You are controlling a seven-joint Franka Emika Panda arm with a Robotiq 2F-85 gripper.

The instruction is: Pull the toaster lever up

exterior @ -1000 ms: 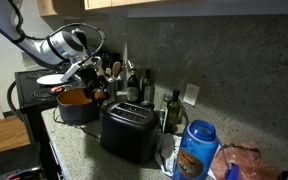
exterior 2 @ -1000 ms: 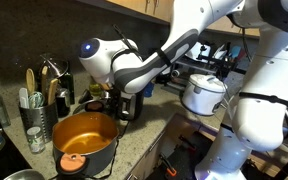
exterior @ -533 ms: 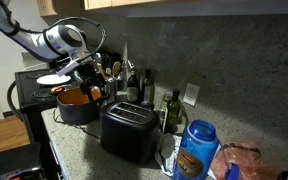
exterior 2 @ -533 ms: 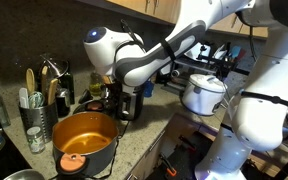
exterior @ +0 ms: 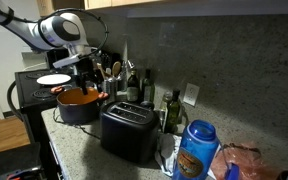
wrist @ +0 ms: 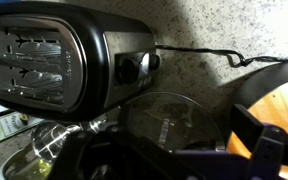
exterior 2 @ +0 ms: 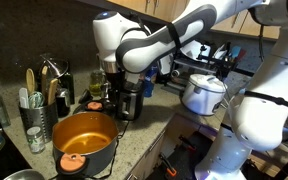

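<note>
The black two-slot toaster (exterior: 129,131) stands on the counter next to the dark pot. In the wrist view the toaster (wrist: 54,60) fills the upper left, its end face showing a round knob (wrist: 139,67). My gripper (exterior: 87,80) hangs by the pot's far rim, above the glass lid, up and to the side of the toaster, touching nothing. In the wrist view the gripper (wrist: 164,138) has its dark fingers wide apart and empty. In an exterior view the gripper (exterior 2: 124,85) hangs beside the toaster (exterior 2: 132,103), which is in plain view.
A dark pot with an orange inside (exterior: 78,103) (exterior 2: 84,138) sits beside the toaster. A glass lid (wrist: 169,120) lies below the gripper. Bottles (exterior: 144,88) and utensils line the back wall. A blue water bottle (exterior: 196,148) stands near the toaster. A white rice cooker (exterior 2: 204,93) is nearby.
The arm has lifted and shifted slightly; the gripper has risen above the pot and toaster. The toaster and pot have not moved.
</note>
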